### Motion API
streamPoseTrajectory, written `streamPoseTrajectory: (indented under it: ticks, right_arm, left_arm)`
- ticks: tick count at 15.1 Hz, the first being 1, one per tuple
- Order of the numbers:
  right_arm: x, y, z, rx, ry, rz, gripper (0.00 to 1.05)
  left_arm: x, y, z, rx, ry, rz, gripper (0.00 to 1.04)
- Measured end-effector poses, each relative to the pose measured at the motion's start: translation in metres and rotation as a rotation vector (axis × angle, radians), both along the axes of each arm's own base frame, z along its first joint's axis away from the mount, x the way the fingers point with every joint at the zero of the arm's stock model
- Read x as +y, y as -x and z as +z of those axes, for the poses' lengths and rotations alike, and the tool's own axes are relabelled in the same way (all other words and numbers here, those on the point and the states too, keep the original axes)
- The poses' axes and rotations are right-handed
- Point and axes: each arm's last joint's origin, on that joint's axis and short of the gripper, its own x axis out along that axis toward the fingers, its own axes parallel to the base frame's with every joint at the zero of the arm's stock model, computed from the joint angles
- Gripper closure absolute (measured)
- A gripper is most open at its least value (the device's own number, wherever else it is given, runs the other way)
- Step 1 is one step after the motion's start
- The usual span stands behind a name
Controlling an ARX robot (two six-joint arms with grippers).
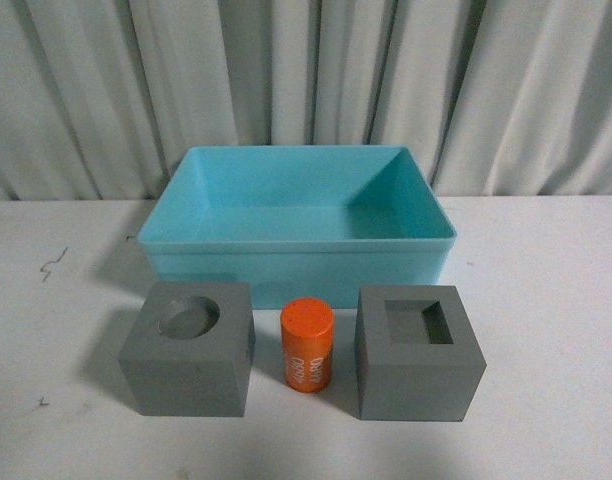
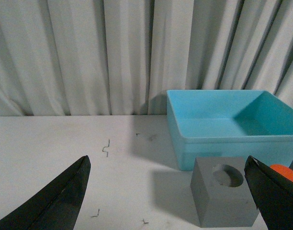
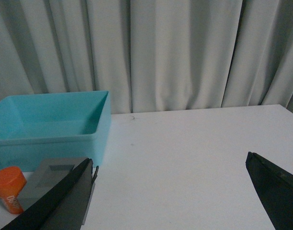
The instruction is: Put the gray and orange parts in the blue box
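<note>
In the front view a gray cube with a round recess (image 1: 189,347), an orange cylinder with white lettering (image 1: 307,344) and a gray cube with a square recess (image 1: 418,352) stand in a row on the white table. Behind them sits the empty blue box (image 1: 299,262). Neither arm shows in the front view. My left gripper (image 2: 168,165) is open, short of the round-recess cube (image 2: 223,196), with the blue box (image 2: 232,143) and a sliver of the orange cylinder (image 2: 285,172) beyond. My right gripper (image 3: 170,165) is open over bare table, with the square-recess cube (image 3: 53,175), the orange cylinder (image 3: 8,188) and the blue box (image 3: 50,143) off to one side.
Pleated gray-white curtains (image 1: 306,80) hang close behind the table. Small dark scuff marks (image 1: 52,265) dot the white tabletop (image 1: 546,280) on the left. The table's right end shows in the right wrist view near the curtain.
</note>
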Motion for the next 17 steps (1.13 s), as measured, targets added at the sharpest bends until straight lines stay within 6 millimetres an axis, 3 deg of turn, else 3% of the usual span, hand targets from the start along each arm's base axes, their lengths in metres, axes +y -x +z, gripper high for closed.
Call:
streamPoseTrajectory:
  ticks: [17]
  right_arm:
    - [0.0,0.0,0.0,0.0,0.0,0.0,0.06]
  left_arm:
    - [0.0,0.0,0.0,0.0,0.0,0.0,0.07]
